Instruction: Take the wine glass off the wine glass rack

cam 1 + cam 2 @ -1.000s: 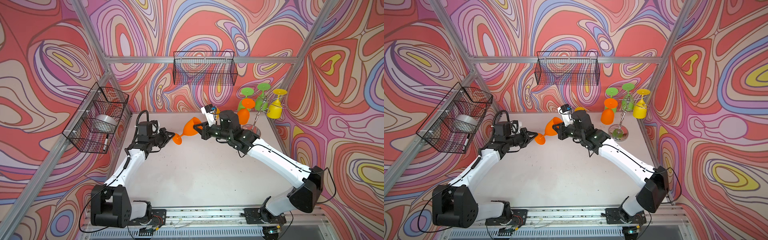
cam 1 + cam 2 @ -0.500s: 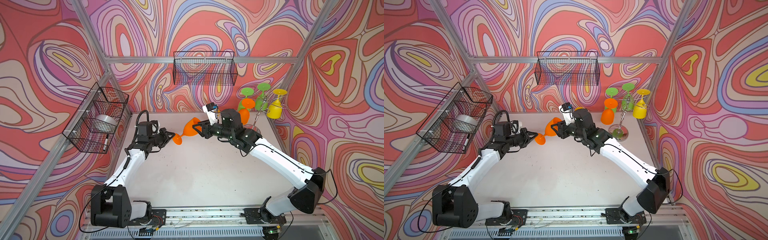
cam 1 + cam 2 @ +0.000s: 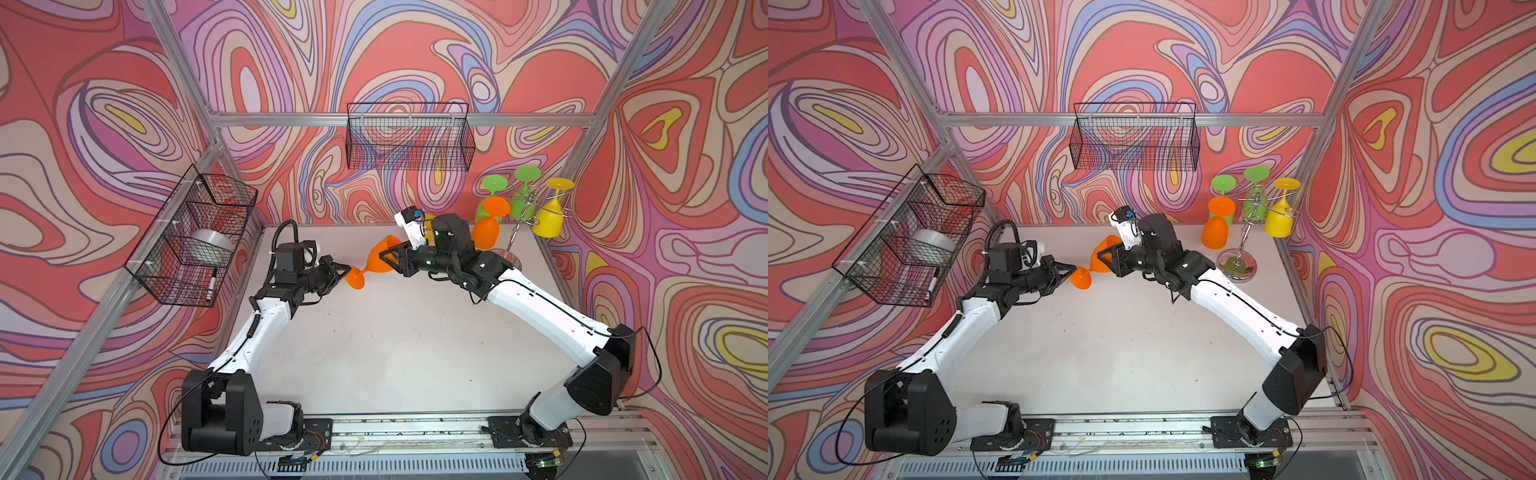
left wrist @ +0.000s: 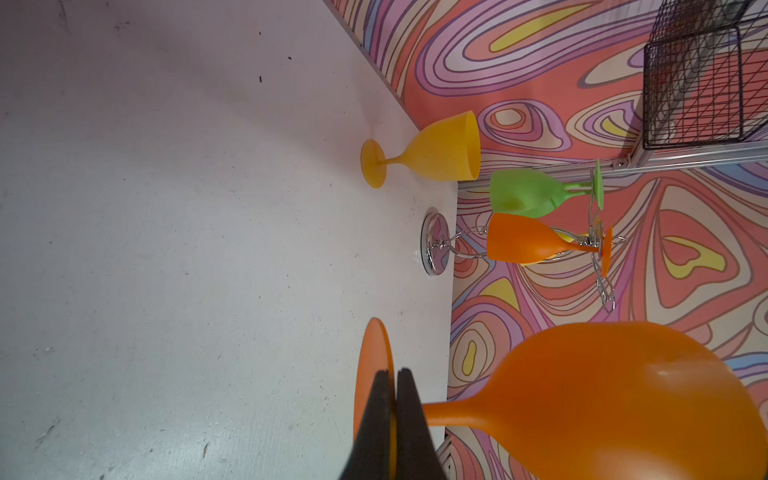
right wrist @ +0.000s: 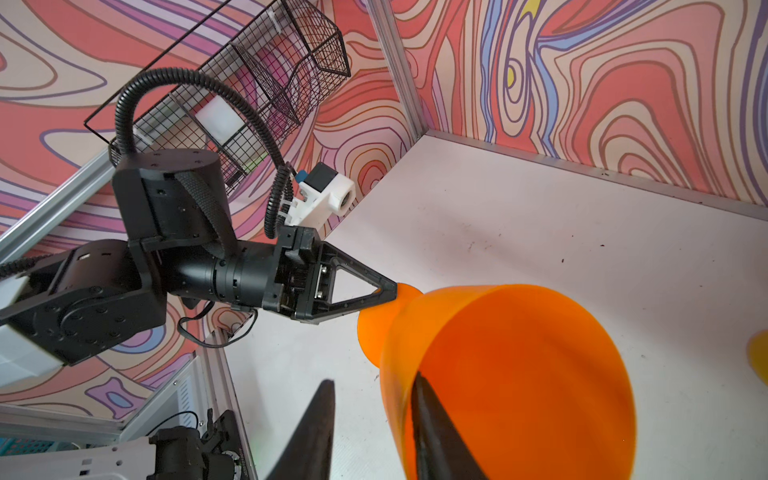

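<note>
We see the left hand (image 3: 348, 269) clamped tight on the round foot of the orange plastic wine glass (image 3: 380, 259). The glass lies sideways in the air above the white surface (image 3: 395, 340), bowl towards the right arm. The right hand (image 5: 374, 380) is parted around the bowl's rim, with one finger (image 5: 432, 424) inside and the other outside with a gap. It probably has no grip, though the view is tight. The glass is off the shiny chrome wire wine glass rack (image 3: 1236, 262) and well apart from it. The rack stands at the back right, with two green glasses (image 3: 1255, 203), an orange glass (image 3: 1214, 232) and a yellow glass (image 3: 1279, 220) hanging upside down on it.
</note>
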Motion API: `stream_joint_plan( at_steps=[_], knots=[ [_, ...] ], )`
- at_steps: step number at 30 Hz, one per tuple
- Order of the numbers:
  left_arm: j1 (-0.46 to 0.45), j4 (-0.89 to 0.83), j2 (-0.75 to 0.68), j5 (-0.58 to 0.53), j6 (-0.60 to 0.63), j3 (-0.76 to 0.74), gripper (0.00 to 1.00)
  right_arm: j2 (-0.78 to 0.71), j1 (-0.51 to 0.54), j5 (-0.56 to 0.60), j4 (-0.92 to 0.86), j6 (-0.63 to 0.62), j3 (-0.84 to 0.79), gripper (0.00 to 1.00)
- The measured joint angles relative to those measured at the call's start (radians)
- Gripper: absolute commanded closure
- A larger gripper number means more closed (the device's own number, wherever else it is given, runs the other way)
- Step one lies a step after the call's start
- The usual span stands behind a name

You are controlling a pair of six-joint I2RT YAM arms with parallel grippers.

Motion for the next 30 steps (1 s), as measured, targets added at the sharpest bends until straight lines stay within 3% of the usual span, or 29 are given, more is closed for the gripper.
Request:
stream_joint_plan(
  at_steps=[7,13,16,18,27,30],
  knots=[
    [0.0,0.001,0.0,0.005,0.0,0.0,1.0,0.016,-0.006,-0.019,-0.01,-0.002,0.023,1.0],
    [0.0,0.008,0.0,0.006,0.001,0.0,1.0,0.02,-0.005,-0.025,-0.023,-0.005,0.038,1.0],
    [0.0,0.006,-0.001,0.001,0.01,0.0,0.67,0.02,-0.005,-0.023,-0.024,-0.008,0.038,1.0],
    [0.0,0.0,-0.002,-0.007,0.019,0.001,0.52,0.026,-0.004,-0.008,-0.047,-0.021,0.052,1.0],
    [0.0,-0.201,-0.006,-0.111,0.15,0.09,0.17,0.158,-0.005,0.15,-0.2,-0.137,0.235,1.0],
    [0.0,-0.25,-0.011,-0.142,0.194,0.097,0.12,0.23,-0.007,0.202,-0.244,-0.187,0.304,1.0]
  ],
)
